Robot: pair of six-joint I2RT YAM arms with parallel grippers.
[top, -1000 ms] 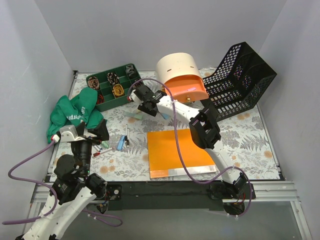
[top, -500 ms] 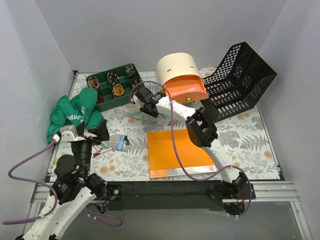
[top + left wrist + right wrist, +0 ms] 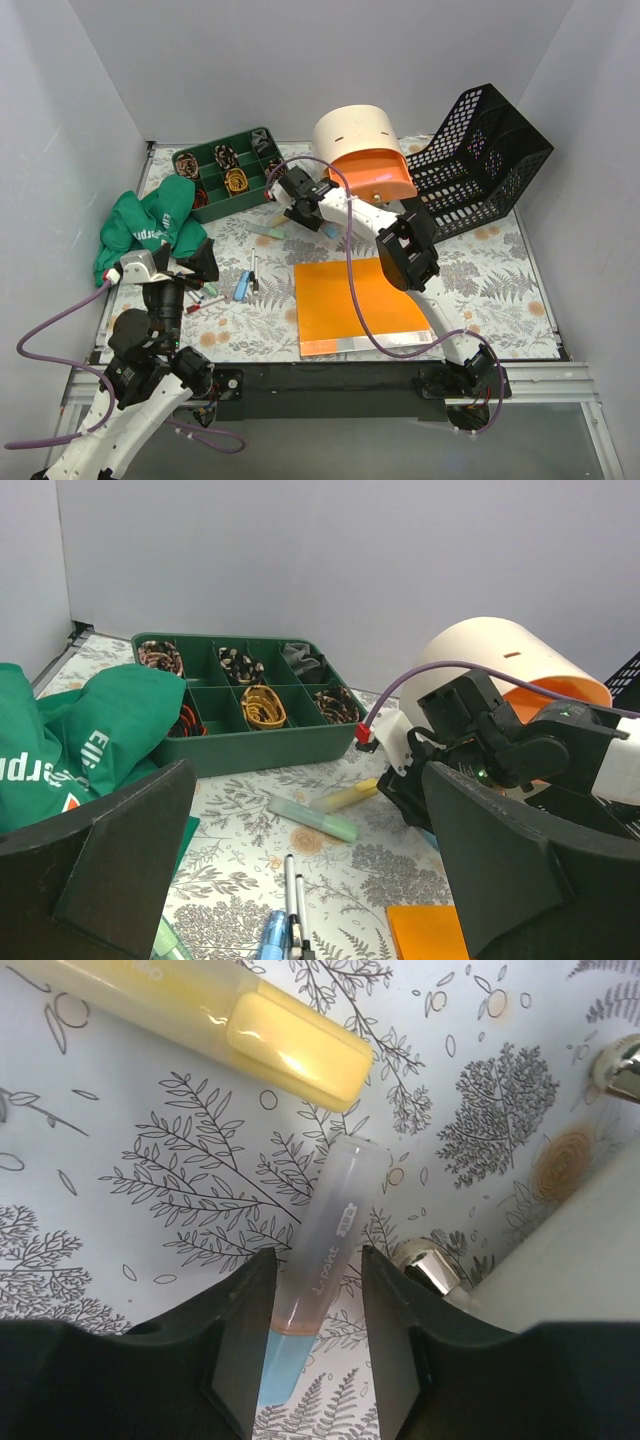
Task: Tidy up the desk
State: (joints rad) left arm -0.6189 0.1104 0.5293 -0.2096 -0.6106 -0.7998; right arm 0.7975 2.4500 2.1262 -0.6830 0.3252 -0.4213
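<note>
The desk (image 3: 500, 280) has a pale fern-and-flower print. My right gripper (image 3: 298, 208) is low over its middle back, beside the green organiser. In the right wrist view the right gripper (image 3: 318, 1260) is open and straddles a clear highlighter with a blue cap (image 3: 335, 1220). The highlighter touches the left finger, with a gap to the right finger. A yellow highlighter (image 3: 200, 1015) lies just beyond. My left gripper (image 3: 195, 262) is open and empty at the near left, also in the left wrist view (image 3: 300, 880). A green highlighter (image 3: 312, 818) lies ahead of it.
A green compartment tray (image 3: 225, 172) stands at the back left beside a green cloth (image 3: 150, 225). Loose pens (image 3: 245, 283) lie near my left gripper. An orange folder (image 3: 355, 300) lies in the near middle. A white-and-orange bin (image 3: 360, 150) and a tilted black basket (image 3: 480, 155) stand at the back right.
My right gripper has come down a little toward the desk, over the highlighters. The left arm has not moved.
</note>
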